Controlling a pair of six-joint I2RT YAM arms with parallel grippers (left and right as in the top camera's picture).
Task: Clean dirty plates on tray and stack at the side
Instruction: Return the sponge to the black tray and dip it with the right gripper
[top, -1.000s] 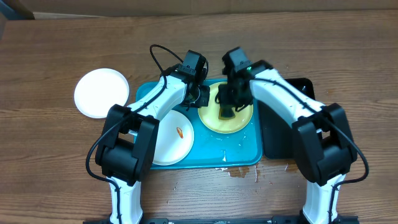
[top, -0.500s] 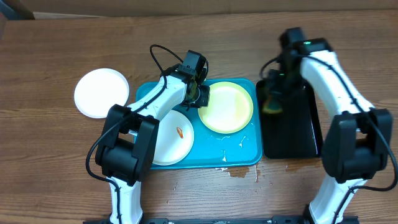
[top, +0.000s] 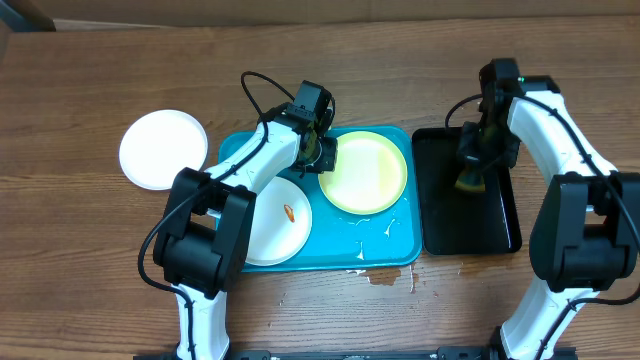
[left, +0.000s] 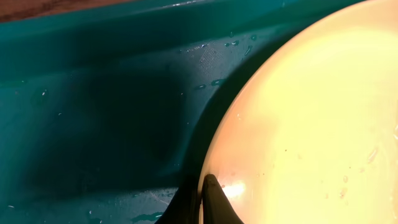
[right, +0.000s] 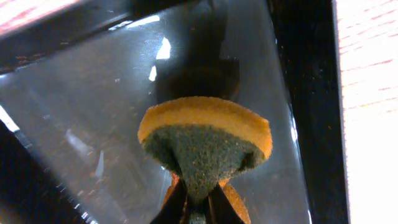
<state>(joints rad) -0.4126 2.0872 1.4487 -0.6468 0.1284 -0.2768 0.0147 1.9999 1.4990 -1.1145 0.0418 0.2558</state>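
A white plate sits alone on the wooden table at far left, beside the wet turquoise tray, where a second white plate bearing an orange smear lies next to a pale yellow-green plate. The left gripper is clamped tight on the yellow-green plate's left rim. At right, over the black tray, the right gripper pinches a folded orange-and-green sponge between nearly closed jaws.
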